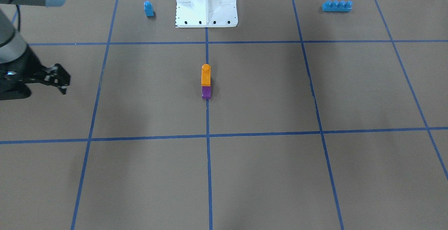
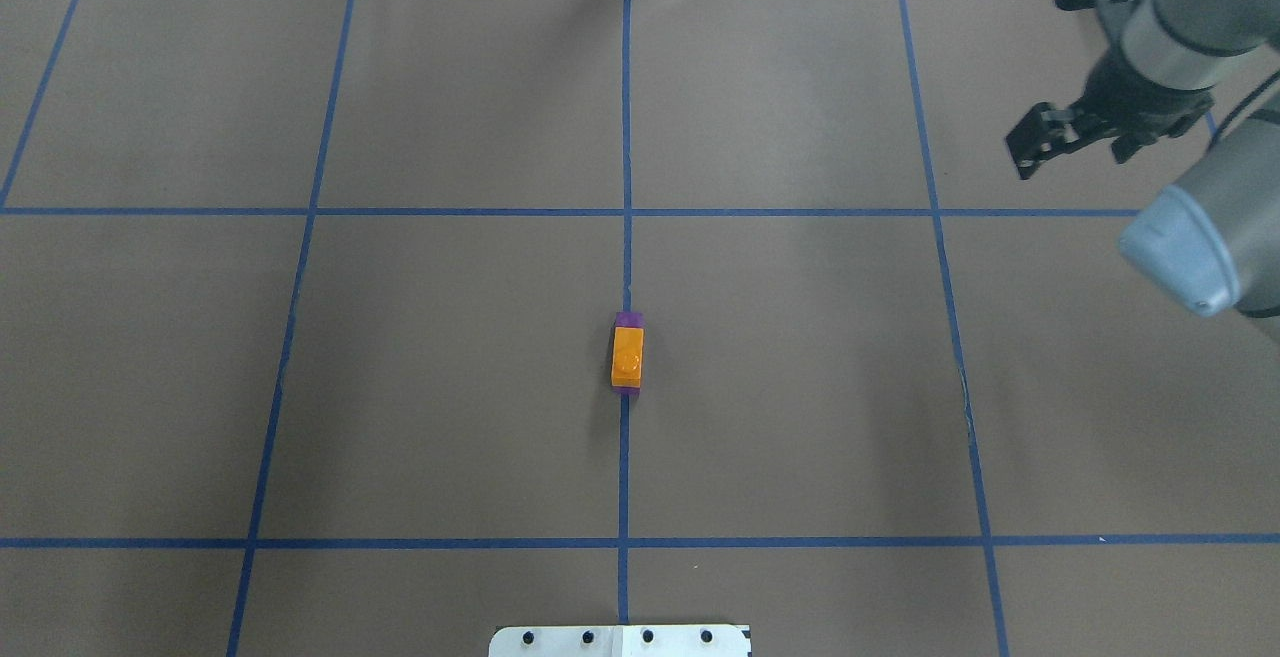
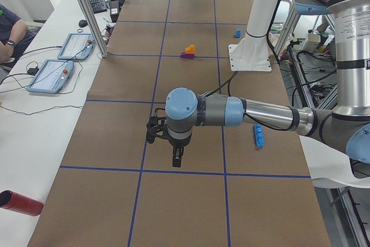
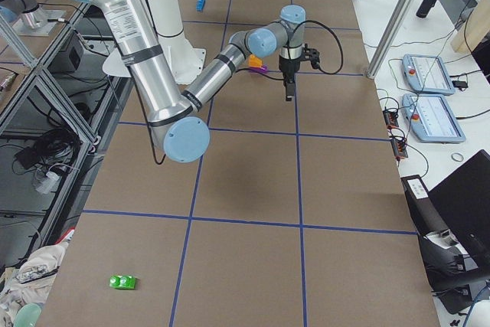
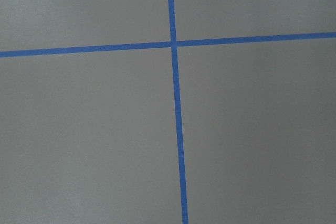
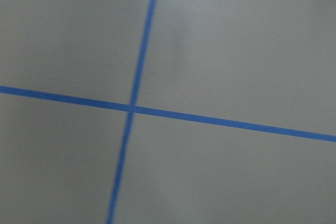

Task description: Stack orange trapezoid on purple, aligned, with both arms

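Right claw (image 1: pixel 61 78): jaws apart with nothing between them. It sits at the left edge of the front-facing view at mid-height, well apart from the blocks, probably so that the stack is not touched.
Left claw (image 3: pixel 176 155): seen only in the side view from the desk's left end, where it hangs over a tape line at mid-frame. I cannot tell whether it is open or closed, and no block is near it.
Wrist cameras: both show only bare brown surface and a blue tape crossing, so neither claw is over the blocks.
Orange trapezoid (image 1: pixel 206 75): rests on top of the purple block with its stud up, at the centre of the frame on the middle tape line.
Purple (image 1: pixel 206 92): sits flat on the desk (image 1: pixel 262 174) under the orange one. From overhead, a thin purple edge shows at the upper and lower ends of the orange, so the two outlines nearly match.
Task state: the stack looks made and roughly aligned, though how firmly the stud is seated cannot be seen.
Small blue block (image 1: pixel 148 8): upper left, near the white base (image 1: pixel 206 2), and not part of the task.
Long blue brick (image 1: pixel 337 6): upper right, well apart from the stack.
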Robot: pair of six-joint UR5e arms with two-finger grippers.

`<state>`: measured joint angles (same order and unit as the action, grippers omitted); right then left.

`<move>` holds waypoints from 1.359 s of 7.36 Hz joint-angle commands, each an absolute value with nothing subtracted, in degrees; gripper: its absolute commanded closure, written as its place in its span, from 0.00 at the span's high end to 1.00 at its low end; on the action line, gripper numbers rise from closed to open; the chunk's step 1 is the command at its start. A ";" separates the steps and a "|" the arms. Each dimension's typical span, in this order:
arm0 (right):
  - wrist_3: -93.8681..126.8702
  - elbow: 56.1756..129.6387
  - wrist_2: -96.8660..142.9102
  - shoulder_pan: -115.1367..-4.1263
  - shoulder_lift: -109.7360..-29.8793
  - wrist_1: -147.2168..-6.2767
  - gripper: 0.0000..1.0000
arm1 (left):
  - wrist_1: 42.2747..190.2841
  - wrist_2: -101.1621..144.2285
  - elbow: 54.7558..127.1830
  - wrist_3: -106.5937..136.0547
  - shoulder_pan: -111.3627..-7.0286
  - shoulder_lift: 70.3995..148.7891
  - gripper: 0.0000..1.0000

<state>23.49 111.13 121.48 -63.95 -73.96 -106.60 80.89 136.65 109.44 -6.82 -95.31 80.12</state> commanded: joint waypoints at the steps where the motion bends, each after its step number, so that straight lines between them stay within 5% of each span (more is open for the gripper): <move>1: 0.62 110.66 126.28 -78.07 -84.16 -106.44 1.00 | 80.86 136.58 109.51 -6.68 -95.27 80.33 1.00; 5: -13.27 108.81 129.20 -96.04 -95.61 -106.17 1.00 | 80.86 136.50 109.25 -7.21 -95.27 80.60 1.00; 10: -10.21 108.37 128.93 -96.07 -97.64 -102.94 1.00 | 83.22 137.46 108.90 -7.38 -95.27 81.39 1.00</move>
<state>-11.51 108.80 128.90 -96.15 -97.43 -104.95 81.99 137.40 109.11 -7.37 -95.28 81.21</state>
